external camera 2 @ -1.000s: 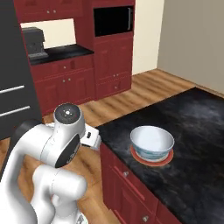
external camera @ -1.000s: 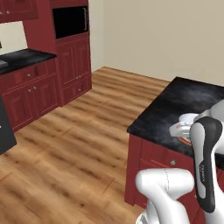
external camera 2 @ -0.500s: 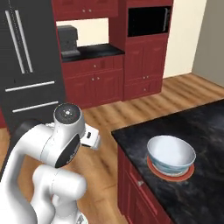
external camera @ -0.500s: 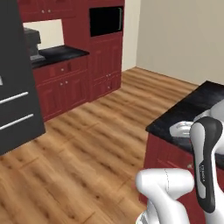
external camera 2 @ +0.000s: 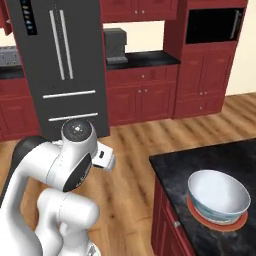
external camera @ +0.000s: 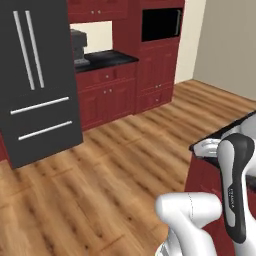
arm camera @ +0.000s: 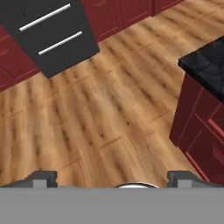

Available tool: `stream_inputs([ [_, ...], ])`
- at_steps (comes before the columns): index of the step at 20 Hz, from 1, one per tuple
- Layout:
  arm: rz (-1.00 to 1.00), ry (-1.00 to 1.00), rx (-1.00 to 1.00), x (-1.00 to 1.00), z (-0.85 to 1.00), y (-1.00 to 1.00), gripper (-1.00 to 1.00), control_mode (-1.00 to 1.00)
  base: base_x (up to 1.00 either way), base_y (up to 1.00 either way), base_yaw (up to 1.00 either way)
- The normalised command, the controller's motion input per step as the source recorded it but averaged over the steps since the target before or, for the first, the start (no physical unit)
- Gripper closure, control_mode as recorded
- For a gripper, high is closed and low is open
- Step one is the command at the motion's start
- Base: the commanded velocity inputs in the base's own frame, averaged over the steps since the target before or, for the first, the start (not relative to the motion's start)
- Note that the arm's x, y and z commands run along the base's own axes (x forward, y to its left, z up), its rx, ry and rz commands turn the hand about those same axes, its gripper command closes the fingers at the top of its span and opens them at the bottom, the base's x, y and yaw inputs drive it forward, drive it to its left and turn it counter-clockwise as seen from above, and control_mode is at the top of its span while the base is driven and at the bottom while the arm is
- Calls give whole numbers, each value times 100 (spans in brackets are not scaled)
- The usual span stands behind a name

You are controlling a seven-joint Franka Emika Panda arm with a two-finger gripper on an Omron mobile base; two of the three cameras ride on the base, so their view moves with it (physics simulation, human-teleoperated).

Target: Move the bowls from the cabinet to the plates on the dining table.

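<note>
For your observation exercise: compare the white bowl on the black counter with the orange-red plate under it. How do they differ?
The white bowl is deep with a raised rim; the orange-red plate is a flat disc. The bowl is pale white with a bluish outside; the plate is plain orange-red. The bowl sits on top, the plate lies on the dining table. Both are round.

A white bowl [external camera 2: 218, 196] sits on an orange-red plate [external camera 2: 200, 218] on the dining table [external camera 2: 172, 170].
</note>
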Motion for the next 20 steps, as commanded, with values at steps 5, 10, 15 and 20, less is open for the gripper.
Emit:
stream_inputs([
  [5,0,0,0,0,0,0,-100,100,-7,29,35],
  [10,0,0,0,0,0,0,-100,100,-3,28,33],
  [15,0,0,0,0,0,0,-100,100,-3,18,32],
  [20,0,0,0,0,0,0,-100,100,-5,6,34],
])
